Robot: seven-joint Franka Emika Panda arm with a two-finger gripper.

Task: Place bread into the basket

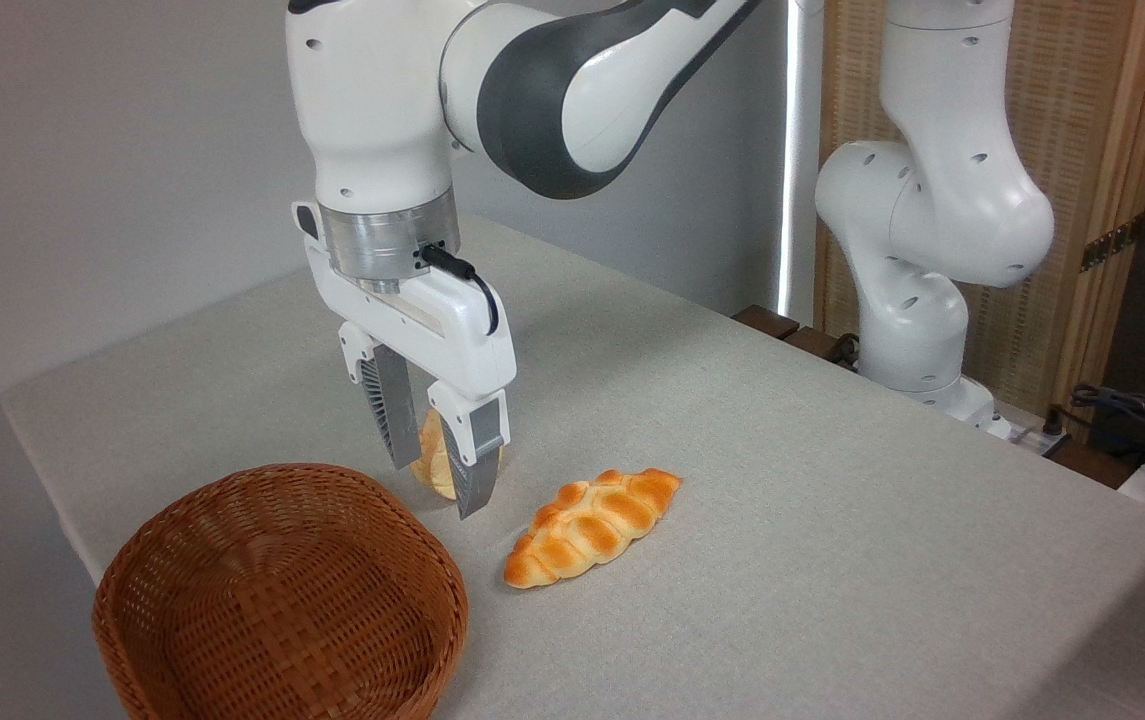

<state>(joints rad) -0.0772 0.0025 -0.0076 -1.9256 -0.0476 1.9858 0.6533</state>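
Left of centre in the frame, the white Panda arm's gripper (434,482) points straight down, its two grey fingers (390,415) open, with the bread (435,452), a small pale-golden bun, visible between them. The bun rests on the table (832,520). At lower left, the brown wicker basket (182,540) stands just in front of the gripper, its far rim close beneath the fingertips. To the right of the bun, near but apart, a braided orange-glazed loaf (592,526) lies diagonally on the grey cloth-covered table.
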